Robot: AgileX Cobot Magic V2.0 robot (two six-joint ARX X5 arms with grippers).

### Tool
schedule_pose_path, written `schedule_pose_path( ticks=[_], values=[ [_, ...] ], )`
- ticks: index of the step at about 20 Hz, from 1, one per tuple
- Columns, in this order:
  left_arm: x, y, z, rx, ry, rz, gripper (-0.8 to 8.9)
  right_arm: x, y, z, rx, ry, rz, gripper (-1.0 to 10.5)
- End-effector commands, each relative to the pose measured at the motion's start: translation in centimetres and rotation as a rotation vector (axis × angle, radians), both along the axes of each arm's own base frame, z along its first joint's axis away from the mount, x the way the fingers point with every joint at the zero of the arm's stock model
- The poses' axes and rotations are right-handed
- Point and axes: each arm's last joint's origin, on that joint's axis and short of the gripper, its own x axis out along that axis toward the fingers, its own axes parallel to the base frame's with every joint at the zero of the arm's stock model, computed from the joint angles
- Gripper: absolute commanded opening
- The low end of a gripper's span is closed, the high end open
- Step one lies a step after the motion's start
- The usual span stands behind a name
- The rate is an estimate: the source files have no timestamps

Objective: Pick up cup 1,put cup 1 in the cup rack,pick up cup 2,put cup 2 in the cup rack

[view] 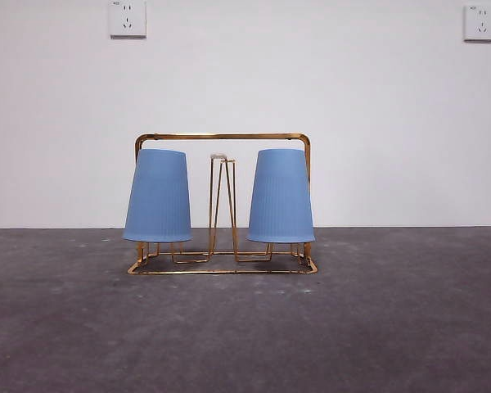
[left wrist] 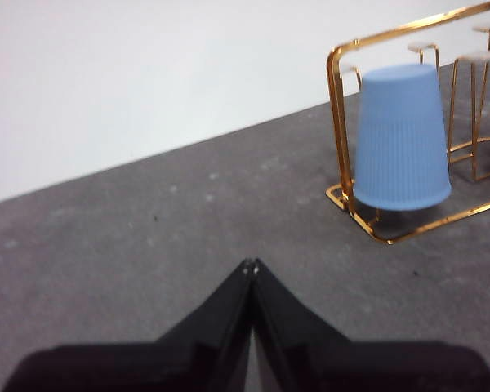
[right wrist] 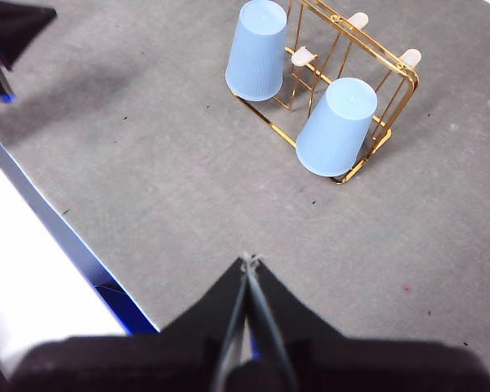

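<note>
— White wall behind, with a socket (view: 128, 18) high on the left and another socket (view: 480, 22) high on the right; dark grey table (view: 245, 327) in front. What stands on it?

— The cup rack (view: 222, 137), gold wire, its long side running left to right across the front view, the arch handle upright and the flat base on the table.

— And the cups, left to right?

— The left cup (view: 158, 195) sits upside down on a peg at the rack's left end, closed bottom up, mouth down, long axis near vertical and leaning slightly inward at the top. Between the cups rise narrow bare pegs (view: 222, 205). The right cup (view: 281, 196) is at the rack's right end, also upside down and near upright. Both mouths hang just above the base.

— Where are the arms?

— Neither shows in the front view. The left gripper (left wrist: 251, 263) has its two black jaws pressed together at the tips, holding nothing; the rack and nearest cup stand well apart from it. The right gripper (right wrist: 248, 260) is likewise closed tight and empty, looking down on the rack from well away and higher up. A blue edge (right wrist: 65, 220) of the table runs beside it.
</note>
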Motion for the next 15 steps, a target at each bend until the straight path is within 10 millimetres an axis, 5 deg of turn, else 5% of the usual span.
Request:
schedule_pose_path(
  ticks=[1, 15],
  values=[
    [-0.14, 0.1, -1.19, -0.046, 0.087, 0.021, -0.01, -0.01, 0.02, -0.19, -0.005, 0.014, -0.003, 0.0],
    [0.08, 0.08, -1.45, -0.068, 0.126, 0.017, -0.01, 0.0, 0.01, -0.19, -0.006, 0.014, -0.004, 0.0]
  ],
)
